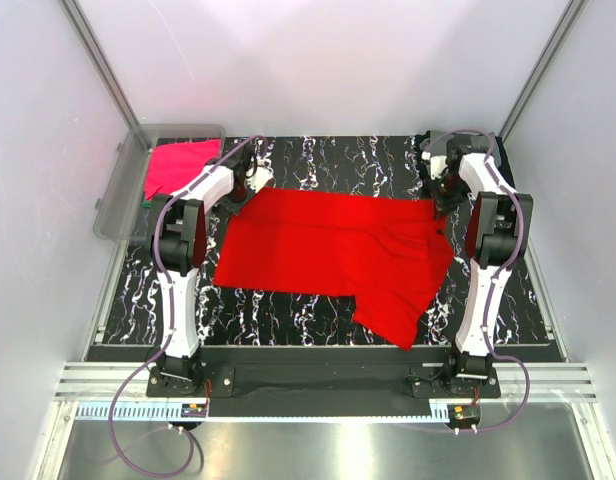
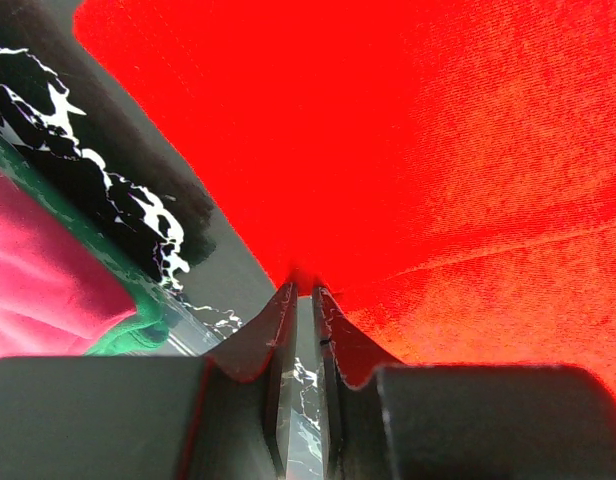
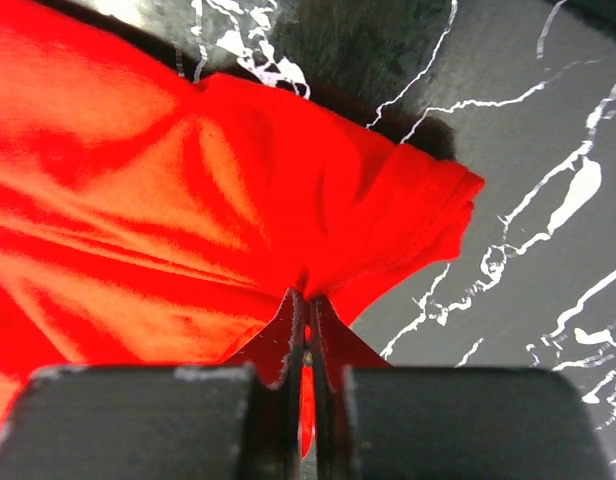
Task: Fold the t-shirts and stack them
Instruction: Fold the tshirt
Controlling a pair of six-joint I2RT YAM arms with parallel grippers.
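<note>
1 fixed camera high above the near edge, looking down on the whole table (image 1: 288,312), 2 wrist cameras very close, all 3 sharing the red shirt (image 1: 318,250)

Place: laboratory robot cell.
Enclosure: white panels (image 1: 318,60), framed by aluminium posts (image 1: 100,60).
Bench: marbled black mat (image 1: 318,160), edged near by slotted rail (image 1: 108,380).

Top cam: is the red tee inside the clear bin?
No, the red t-shirt lies spread on the table, outside the clear bin, which holds a pink shirt.
</note>
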